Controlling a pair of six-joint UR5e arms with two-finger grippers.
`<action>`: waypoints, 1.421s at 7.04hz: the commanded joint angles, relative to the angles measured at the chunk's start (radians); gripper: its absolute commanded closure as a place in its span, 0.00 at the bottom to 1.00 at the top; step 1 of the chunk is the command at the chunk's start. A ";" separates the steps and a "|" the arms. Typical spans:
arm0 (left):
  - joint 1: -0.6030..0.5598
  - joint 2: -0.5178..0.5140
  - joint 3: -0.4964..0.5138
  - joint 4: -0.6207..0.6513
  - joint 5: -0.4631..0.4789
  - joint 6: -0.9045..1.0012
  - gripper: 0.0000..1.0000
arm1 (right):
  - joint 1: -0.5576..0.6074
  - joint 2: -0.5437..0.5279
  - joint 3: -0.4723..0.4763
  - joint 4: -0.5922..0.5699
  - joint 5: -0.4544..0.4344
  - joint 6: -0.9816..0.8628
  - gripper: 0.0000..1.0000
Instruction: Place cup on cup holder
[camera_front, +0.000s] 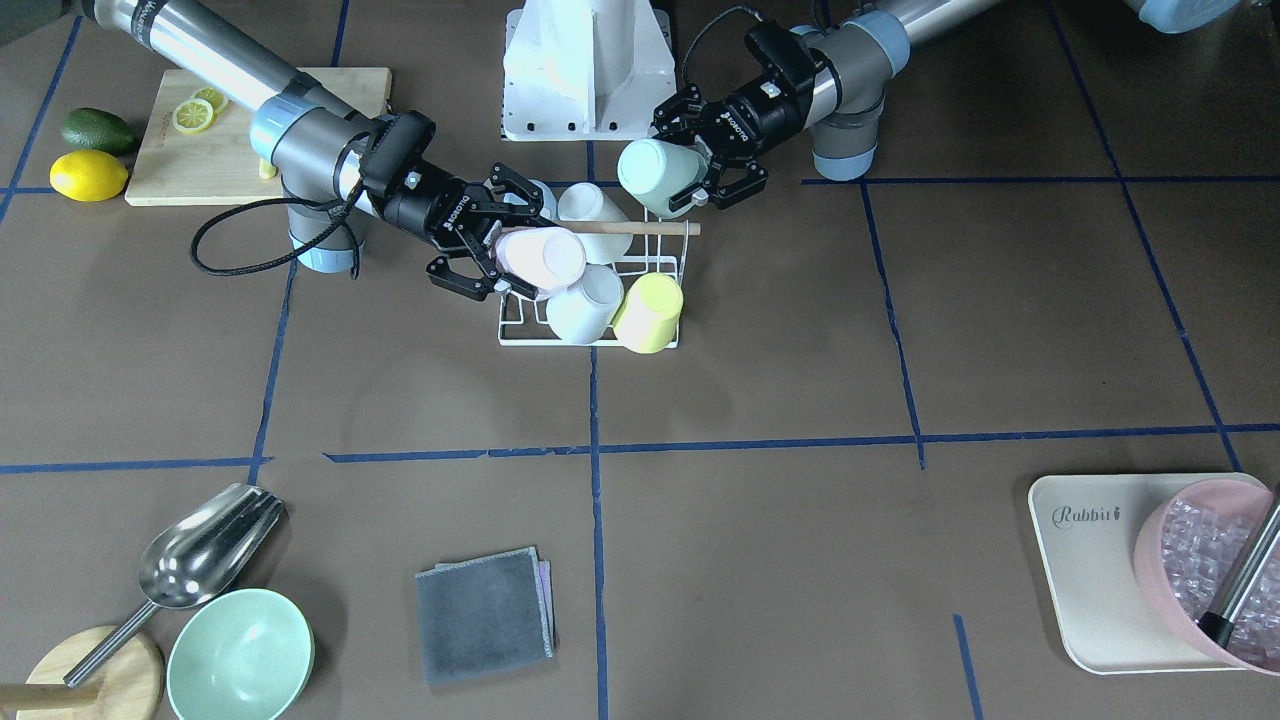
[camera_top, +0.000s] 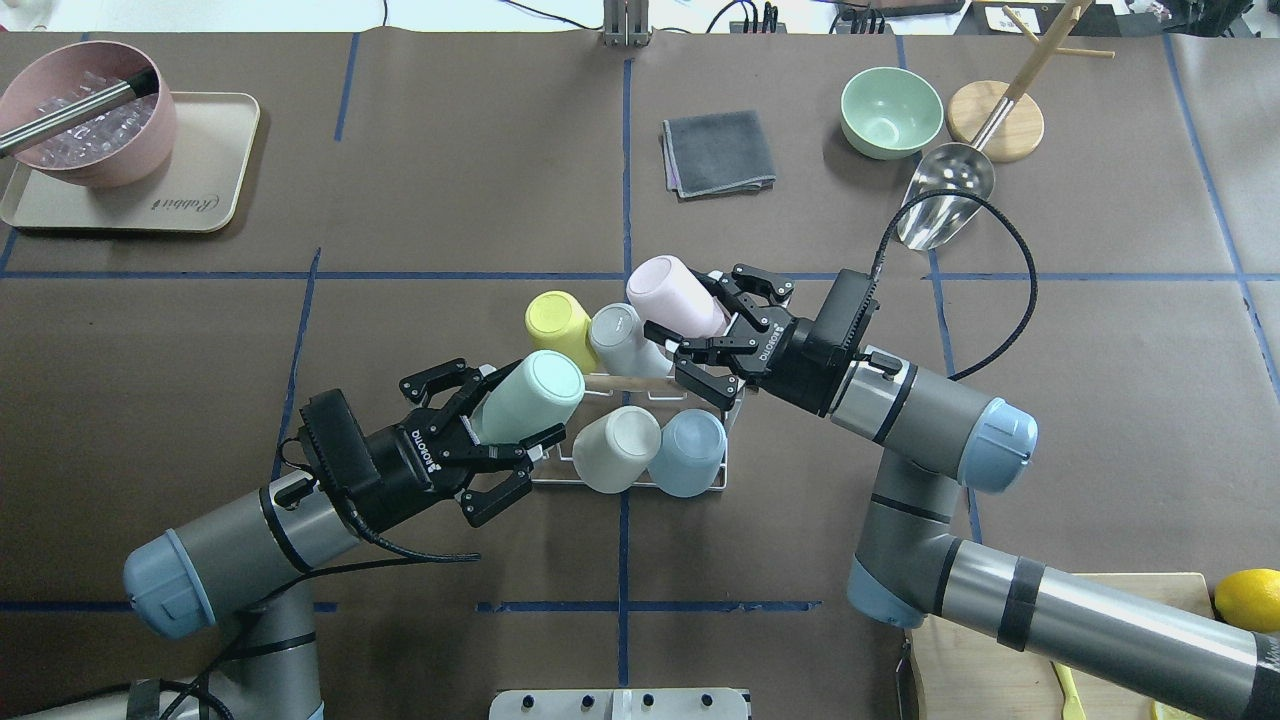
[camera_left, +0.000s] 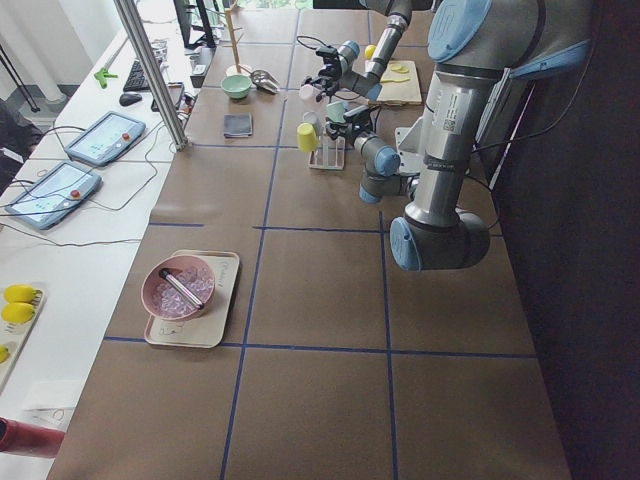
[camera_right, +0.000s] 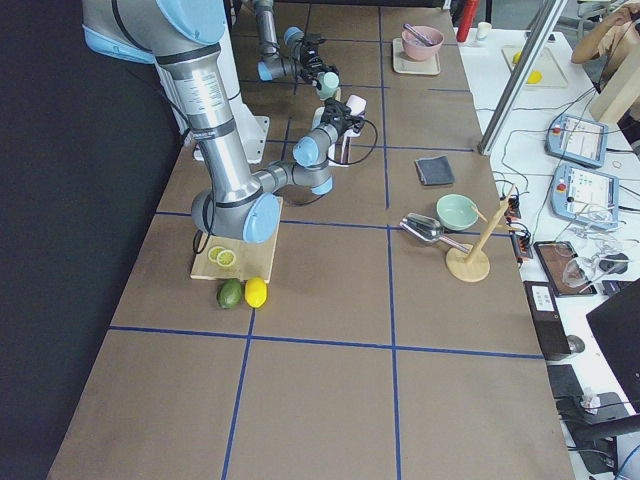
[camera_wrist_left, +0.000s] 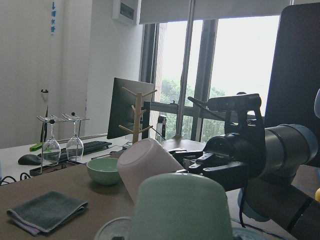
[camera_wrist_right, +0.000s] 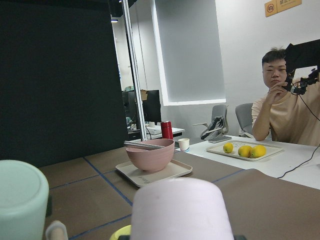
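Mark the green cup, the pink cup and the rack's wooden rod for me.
green cup (camera_top: 510, 410), overhead view, side wall.
pink cup (camera_top: 685, 305), overhead view, side wall.
wooden rod (camera_front: 655, 229), front-facing view, bare stretch near its end.

The left arm (camera_top: 230, 545) and the right arm (camera_top: 940, 415) look alike: smooth silver tubes and darker grey joints closed by pale blue caps. A black band rings the right arm's long tube. Each wrist carries a black camera block and a black linked-finger claw with white ROBOTIQ lettering — the left claw (camera_top: 520, 403) and the right claw (camera_top: 680, 302). A thin black cable (camera_top: 1020, 300) leaves each wrist. The base (camera_front: 585, 80) is white — dark bolt holes line its foot.
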 joint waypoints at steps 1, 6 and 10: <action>0.002 -0.004 0.010 0.000 0.002 0.002 0.93 | 0.001 -0.001 -0.008 -0.001 -0.005 0.000 0.75; 0.000 -0.010 0.025 -0.007 0.000 0.000 0.92 | -0.003 -0.001 -0.028 0.008 -0.013 0.002 0.72; 0.008 -0.010 0.057 -0.009 0.000 0.003 0.86 | -0.003 -0.002 -0.022 0.008 -0.015 0.009 0.00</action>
